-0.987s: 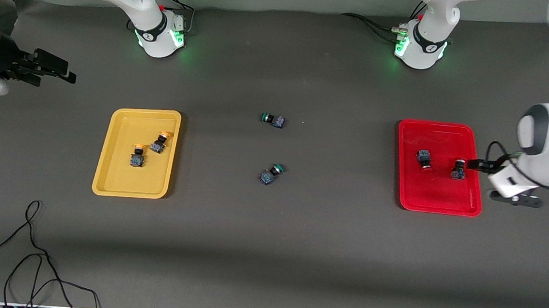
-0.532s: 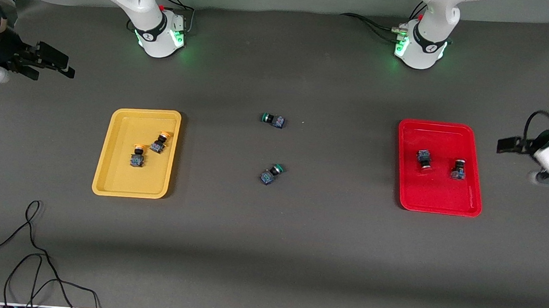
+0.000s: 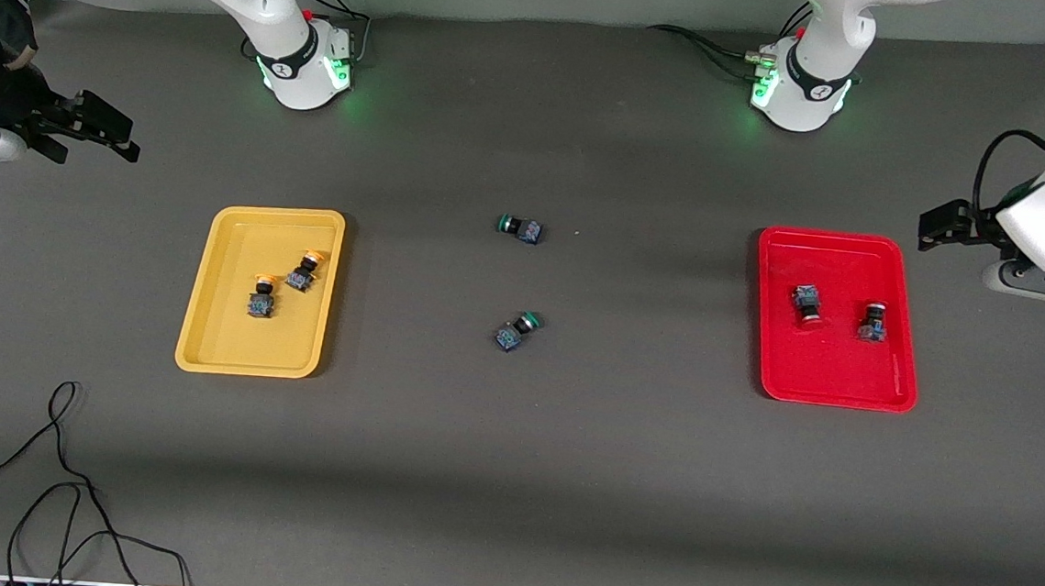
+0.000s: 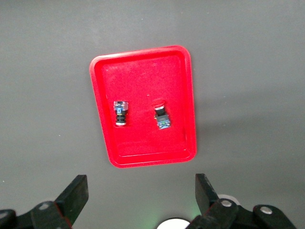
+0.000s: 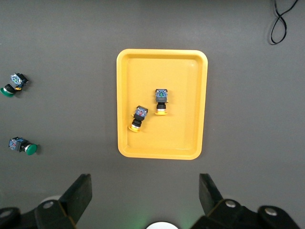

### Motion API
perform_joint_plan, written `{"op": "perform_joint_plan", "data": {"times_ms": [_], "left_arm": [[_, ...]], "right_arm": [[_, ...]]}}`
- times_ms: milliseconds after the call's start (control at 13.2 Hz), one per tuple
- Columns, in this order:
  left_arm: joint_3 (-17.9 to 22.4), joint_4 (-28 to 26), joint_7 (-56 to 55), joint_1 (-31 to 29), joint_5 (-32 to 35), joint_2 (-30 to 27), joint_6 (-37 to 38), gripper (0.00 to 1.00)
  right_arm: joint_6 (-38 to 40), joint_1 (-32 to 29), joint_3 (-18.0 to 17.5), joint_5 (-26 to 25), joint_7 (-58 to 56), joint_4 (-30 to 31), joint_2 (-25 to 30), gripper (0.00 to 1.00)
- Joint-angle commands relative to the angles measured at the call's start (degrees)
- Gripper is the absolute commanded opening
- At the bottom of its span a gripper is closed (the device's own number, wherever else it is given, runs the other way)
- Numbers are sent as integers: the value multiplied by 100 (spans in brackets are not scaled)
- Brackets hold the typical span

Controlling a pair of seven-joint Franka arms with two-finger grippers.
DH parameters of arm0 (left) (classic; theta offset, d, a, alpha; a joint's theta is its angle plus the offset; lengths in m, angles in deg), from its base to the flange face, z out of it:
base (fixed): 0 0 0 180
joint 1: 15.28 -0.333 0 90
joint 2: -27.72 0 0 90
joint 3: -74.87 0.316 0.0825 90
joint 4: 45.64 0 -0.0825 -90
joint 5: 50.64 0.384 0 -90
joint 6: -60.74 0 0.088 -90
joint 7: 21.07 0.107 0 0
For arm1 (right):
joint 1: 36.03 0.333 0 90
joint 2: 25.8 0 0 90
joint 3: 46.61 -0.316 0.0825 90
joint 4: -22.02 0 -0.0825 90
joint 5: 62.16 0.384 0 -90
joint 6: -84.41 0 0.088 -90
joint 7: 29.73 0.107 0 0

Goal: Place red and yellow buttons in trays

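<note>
Both red buttons (image 3: 808, 304) lie in the red tray (image 3: 833, 388) at frame right, both yellow buttons (image 3: 261, 298) in the yellow tray (image 3: 246, 361) at frame left. The left claw (image 3: 941, 226) and right claw (image 3: 97, 127) hang wide and empty at the frame edges. Best to retreat without brushing either tray; the green buttons (image 3: 520, 228) belong on the worktop (image 3: 510, 476).

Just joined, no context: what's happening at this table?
Sorting looks finished. Two yellow buttons lie in the yellow tray, two red buttons in the red tray. Two green buttons sit on the table between the trays. Left end effector and right end effector are open, empty, beside their trays.
</note>
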Motion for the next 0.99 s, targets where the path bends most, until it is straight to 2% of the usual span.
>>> {"op": "perform_joint_plan", "data": {"times_ms": [0,76,228,911], "left_arm": [[129,532,-161,154,-94,212,376,100],[129,524,-161,154,-85,212,350,100],[120,506,-161,137,-85,220,297,100],[103,410,-152,128,-111,212,289,100]], "right_arm": [[-149,-368,-161,-108,-99,193,218,100],[-149,-509,-310,-108,-108,193,218,100],[-140,-607,-372,-108,-247,202,192,100],[-9,-572,-355,-64,-354,-132,-2,100]]}}
